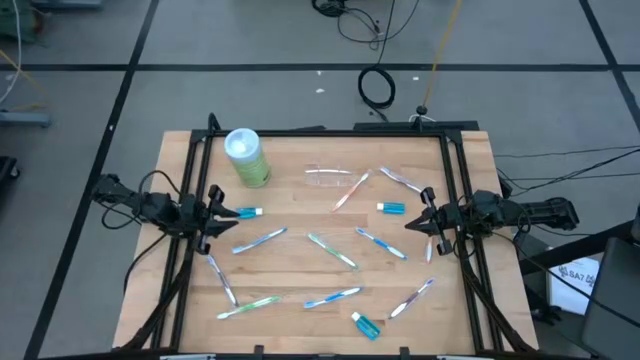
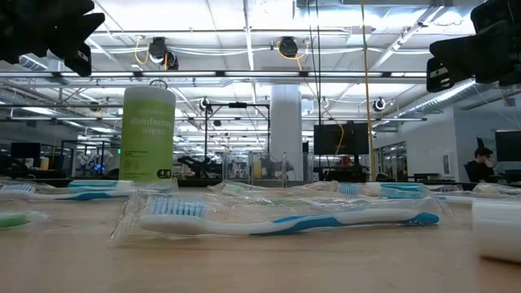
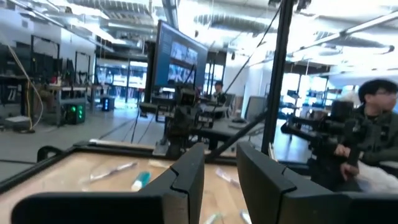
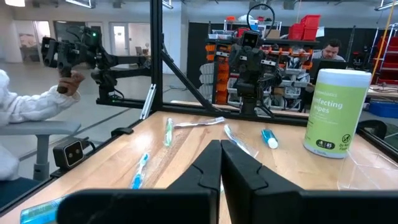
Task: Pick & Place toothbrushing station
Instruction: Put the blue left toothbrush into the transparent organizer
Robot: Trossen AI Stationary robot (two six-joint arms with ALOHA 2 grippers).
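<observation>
Several slim toothbrushes lie flat and scattered on the wooden table, among them a blue one [image 1: 260,240], a green one [image 1: 332,251] and a pinkish-white one [image 1: 351,189]. The clear plastic container lies near the far middle. Three small blue tubes lie at the left [image 1: 250,212], the right [image 1: 391,207] and the near edge [image 1: 366,324]. My left gripper [image 1: 222,213] hovers open at the table's left edge with nothing between its fingers [image 3: 219,155]. At the right edge my right gripper [image 1: 412,222] hovers shut and empty [image 4: 221,146].
A green wipes canister [image 1: 247,157] with a pale blue lid stands upright at the far left. A black frame [image 1: 330,131] borders the table's far and side edges. People sit in the room beyond the table. The wood between the brushes is bare.
</observation>
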